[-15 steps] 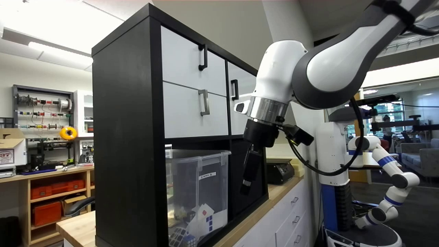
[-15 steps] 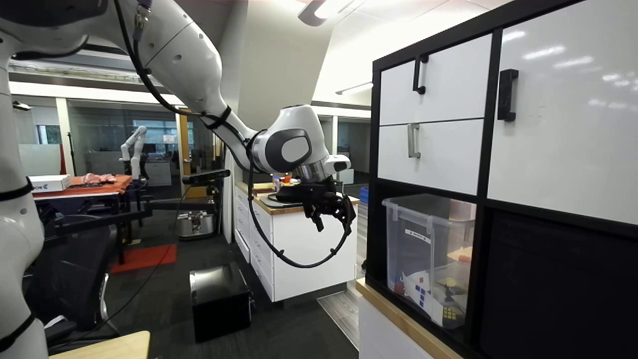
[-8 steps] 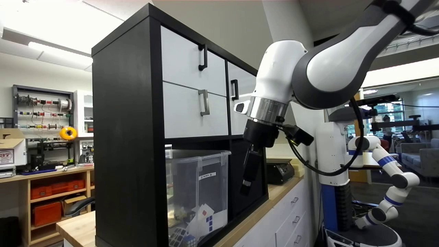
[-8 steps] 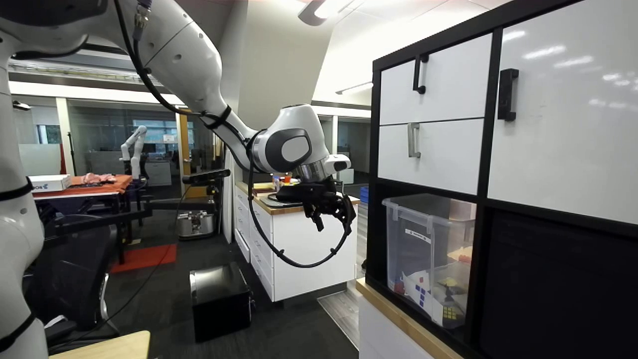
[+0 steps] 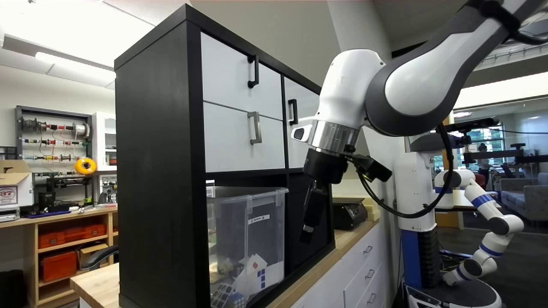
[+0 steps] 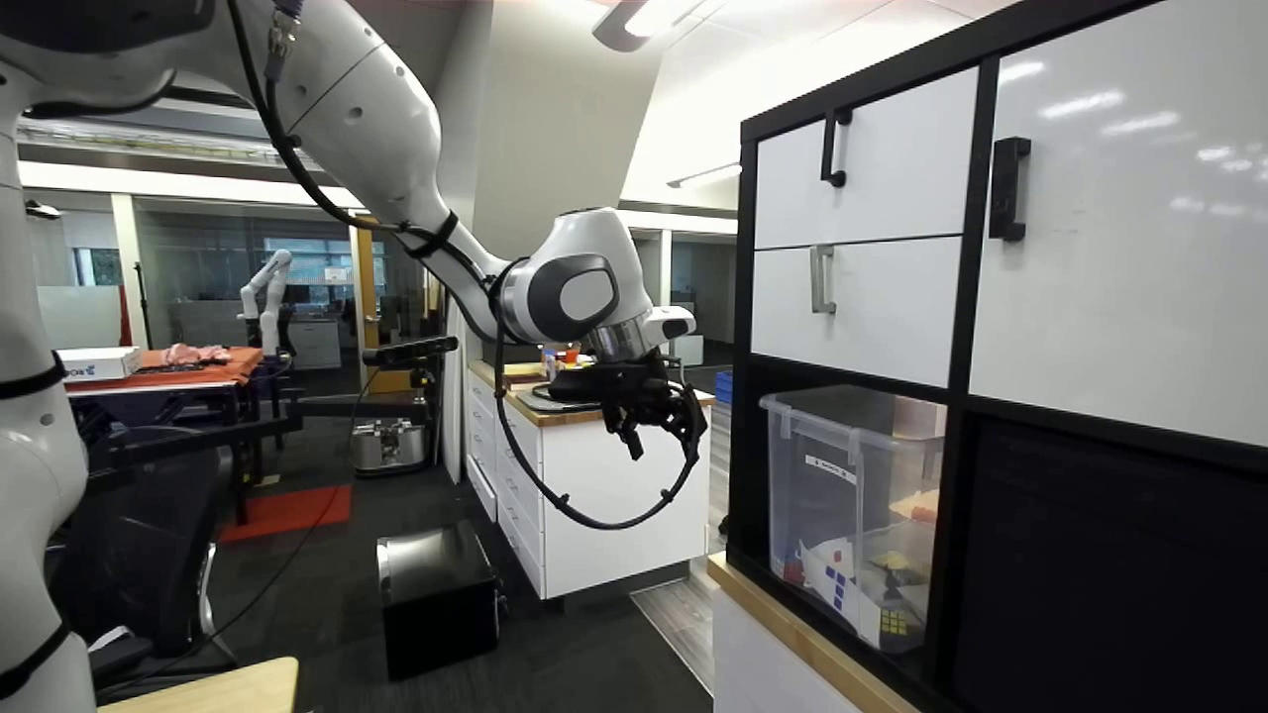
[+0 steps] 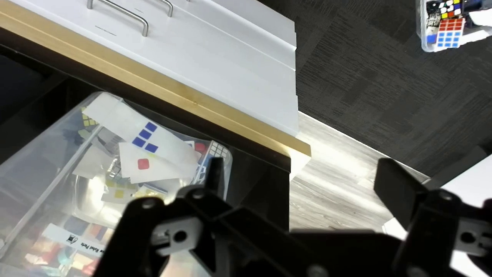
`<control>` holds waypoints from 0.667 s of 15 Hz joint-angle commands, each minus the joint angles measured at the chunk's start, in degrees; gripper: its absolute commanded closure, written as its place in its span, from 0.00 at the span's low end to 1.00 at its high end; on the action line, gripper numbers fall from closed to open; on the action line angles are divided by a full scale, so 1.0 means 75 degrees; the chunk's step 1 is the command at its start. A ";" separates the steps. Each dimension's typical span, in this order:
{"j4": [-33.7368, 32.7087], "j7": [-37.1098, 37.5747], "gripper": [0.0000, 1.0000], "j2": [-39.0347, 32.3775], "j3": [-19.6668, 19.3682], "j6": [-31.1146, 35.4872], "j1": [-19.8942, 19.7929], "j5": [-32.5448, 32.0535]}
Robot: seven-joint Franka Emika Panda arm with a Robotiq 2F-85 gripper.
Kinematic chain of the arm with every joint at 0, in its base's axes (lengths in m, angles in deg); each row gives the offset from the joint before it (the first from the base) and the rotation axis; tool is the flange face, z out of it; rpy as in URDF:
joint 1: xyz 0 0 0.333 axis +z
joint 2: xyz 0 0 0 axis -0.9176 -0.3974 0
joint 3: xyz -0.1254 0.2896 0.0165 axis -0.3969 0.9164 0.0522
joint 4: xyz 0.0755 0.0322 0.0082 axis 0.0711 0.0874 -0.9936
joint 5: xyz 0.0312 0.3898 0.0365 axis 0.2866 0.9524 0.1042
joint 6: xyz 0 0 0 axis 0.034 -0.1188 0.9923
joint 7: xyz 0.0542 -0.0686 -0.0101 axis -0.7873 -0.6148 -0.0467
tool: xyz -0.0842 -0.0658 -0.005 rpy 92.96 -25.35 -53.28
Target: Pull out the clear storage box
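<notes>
Possibly a skewed reach might strike the black cabinet or slip off the slick-looking rim of the clear storage box, which sat low inside that cabinet, while the gripper, jaws spread wide around nothing, hung apart from the box. Just above the rim, a crossbar left little room, with a white drawer over it and a wooden ledge in front.

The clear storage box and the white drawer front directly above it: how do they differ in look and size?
The clear storage box is see-through, with items showing inside; the white drawer front is opaque. The box bears a label; the drawer front has a grey handle. The box looks taller than the drawer front. Both sit in the black cabinet.
</notes>
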 commanded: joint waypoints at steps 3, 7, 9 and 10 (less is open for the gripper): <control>-0.0225 0.0049 0.00 -0.0081 -0.0102 0.0463 -0.0120 -0.1155; -0.0426 -0.0194 0.00 -0.0215 -0.0227 0.0862 -0.0258 -0.1649; -0.0545 -0.0274 0.00 -0.0352 -0.0307 0.1098 -0.0333 -0.1948; -0.0597 -0.0324 0.00 -0.0420 -0.0349 0.1223 -0.0367 -0.2054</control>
